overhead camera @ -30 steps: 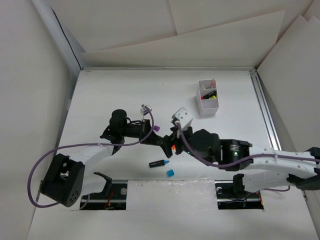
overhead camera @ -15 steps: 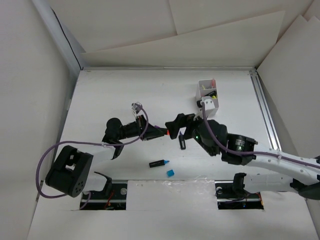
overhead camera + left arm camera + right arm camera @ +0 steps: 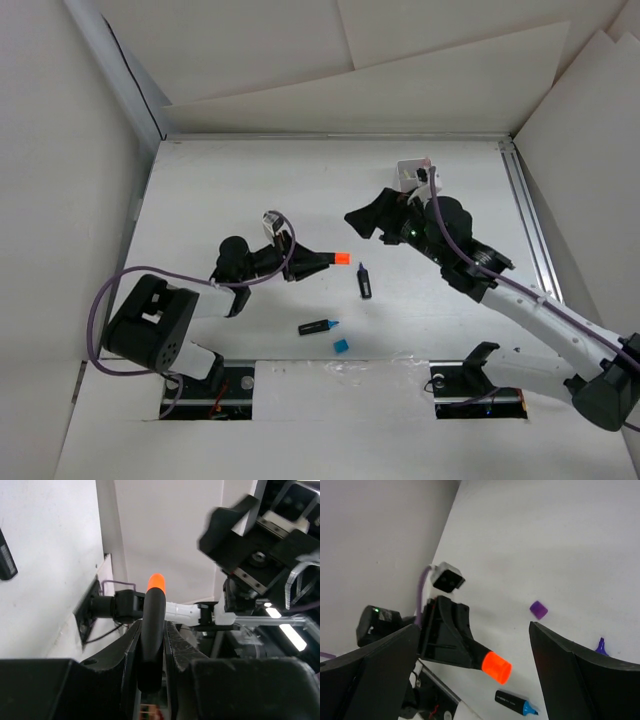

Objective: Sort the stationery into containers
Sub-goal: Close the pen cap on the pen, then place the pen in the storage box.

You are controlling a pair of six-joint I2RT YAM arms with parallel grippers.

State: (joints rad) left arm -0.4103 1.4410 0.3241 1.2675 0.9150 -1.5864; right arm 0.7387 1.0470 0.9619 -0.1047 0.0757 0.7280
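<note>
R claw [image 3: 365, 220] swung back toward box [image 3: 405, 172], fingers spread, empty. L claw [image 3: 318, 262] pinches orange-cap marker [image 3: 338, 259] off tabletop [image 3: 220, 190]; purple marker [image 3: 365, 282] & blue marker [image 3: 318, 326] lie mid-tabletop.

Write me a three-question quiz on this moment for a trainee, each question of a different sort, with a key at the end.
1. True or false: the right gripper is shut on something.
2. The left gripper is shut on a highlighter. Its cap is: A blue, B orange, C green.
3. In the top view, what small loose thing lies just nearer the arm bases than the blue-tipped marker?
Key: 1 false, its jaws stand open and empty. 2 B. 3 the blue cap.
</note>
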